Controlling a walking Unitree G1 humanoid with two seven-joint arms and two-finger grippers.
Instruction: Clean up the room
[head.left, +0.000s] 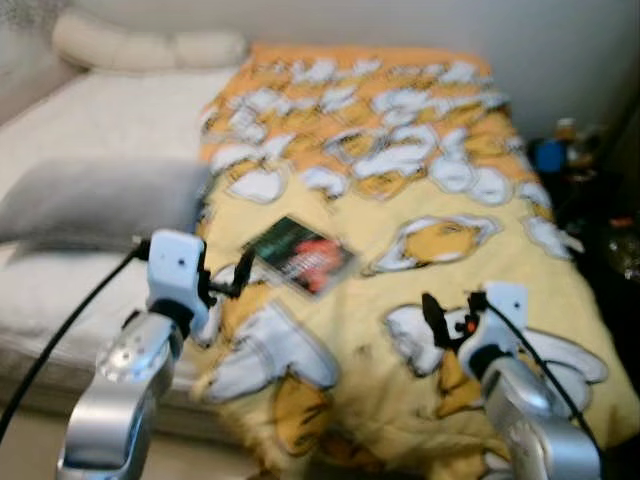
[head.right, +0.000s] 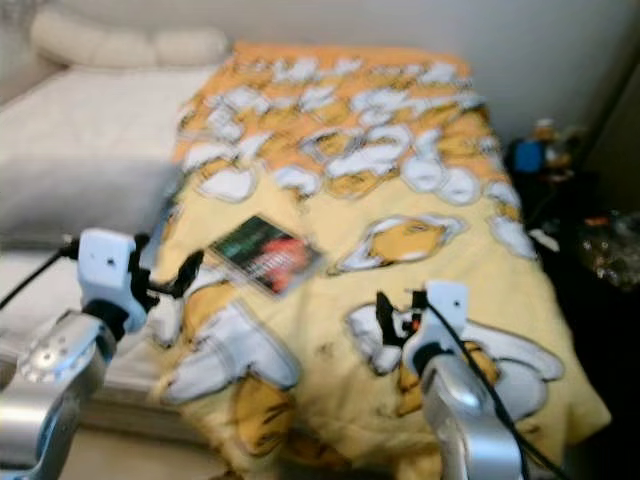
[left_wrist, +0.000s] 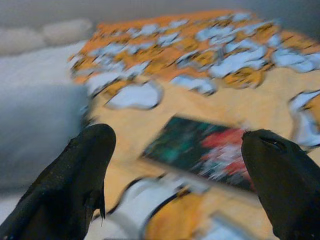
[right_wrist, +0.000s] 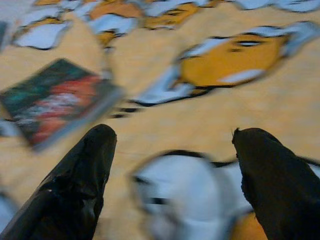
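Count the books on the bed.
1. The book lies flat on the yellow blanket, just ahead of the left gripper. Others may be hidden.

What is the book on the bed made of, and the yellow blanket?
The book looks like paper with a glossy printed cover; it lies flat and thin, though it is blurred. The blanket looks like soft cloth, since it folds and drapes over the bed's edge.

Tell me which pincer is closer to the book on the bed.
The left pincer: its open fingers hover well above and short of the book, while the right pincer hovers farther off over the yellow blanket.
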